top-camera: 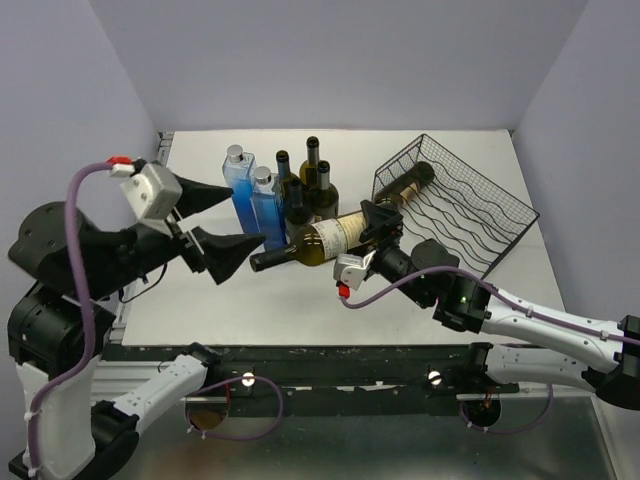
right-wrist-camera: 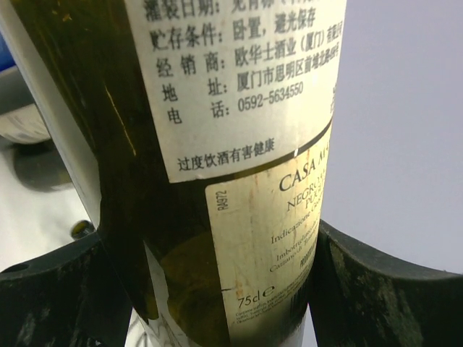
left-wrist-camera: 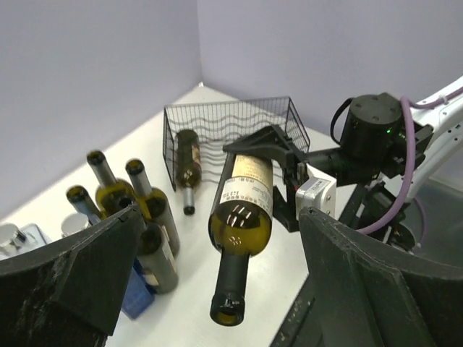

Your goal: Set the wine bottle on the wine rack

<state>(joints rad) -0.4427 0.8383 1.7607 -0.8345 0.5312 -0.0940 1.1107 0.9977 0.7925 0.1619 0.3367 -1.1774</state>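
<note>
The wine bottle (top-camera: 330, 238) is dark green with a cream label. My right gripper (top-camera: 378, 228) is shut on its body and holds it sideways above the table, neck pointing left. In the right wrist view the bottle (right-wrist-camera: 217, 144) fills the frame between both fingers (right-wrist-camera: 391, 289). The wine rack (top-camera: 455, 205) is a black wire grid just right of the gripper, with one bottle (top-camera: 405, 185) lying in it. My left gripper (top-camera: 247, 215) is open and faces the bottle's neck (left-wrist-camera: 231, 289), which shows between its fingers (left-wrist-camera: 87, 275) without touching them. The rack (left-wrist-camera: 231, 126) stands behind.
Two blue bottles (top-camera: 240, 180) (top-camera: 268, 205) and several dark green bottles (top-camera: 312, 165) stand upright at the back, left of the rack. The purple walls close the table's back and sides.
</note>
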